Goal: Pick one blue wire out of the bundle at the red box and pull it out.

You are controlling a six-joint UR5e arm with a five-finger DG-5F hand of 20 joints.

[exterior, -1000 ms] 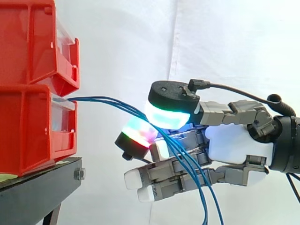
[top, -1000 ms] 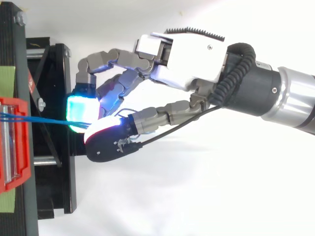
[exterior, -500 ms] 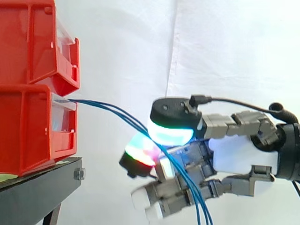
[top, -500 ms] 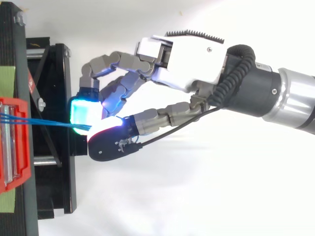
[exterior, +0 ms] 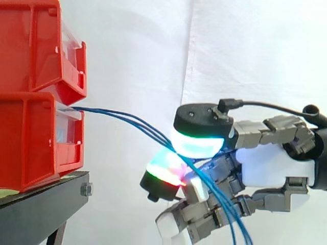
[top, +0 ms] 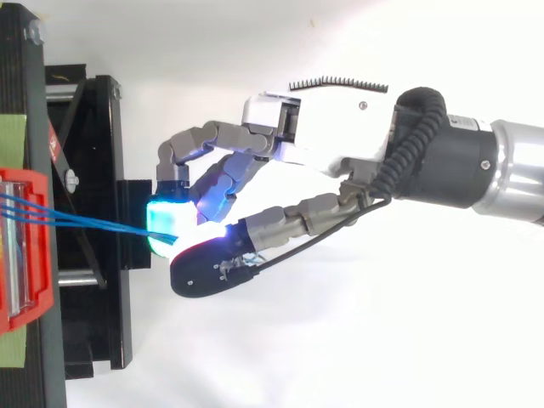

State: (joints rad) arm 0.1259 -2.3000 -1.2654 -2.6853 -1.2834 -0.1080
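Three thin blue wires [exterior: 127, 120] leave the slot of the lower red bin [exterior: 30, 138] and slope down to the right into my hand [exterior: 270, 166]. The hand is to the right of the bins, off the stand, with thumb and fingers curled. The wires pass between the thumb's cyan-green pad [exterior: 196, 144] and a red-green fingertip [exterior: 164, 171], which pinch them. Past the pinch the wires hang down across the lower fingers. From above, the wires [top: 85, 221] fan slightly from the bin [top: 25, 255] to the hand [top: 340, 136]. I cannot tell how many are gripped.
A second red bin [exterior: 36, 46] is stacked on the lower one, both on the black stand [exterior: 41, 204]. A white curtain hangs behind. The stand's black frame [top: 93, 212] lies just left of the fingertips in the top view.
The hand has moved right, away from the bins, and a little lower, keeping its pinch. The wires now stretch longer between bin and hand and spread apart slightly.
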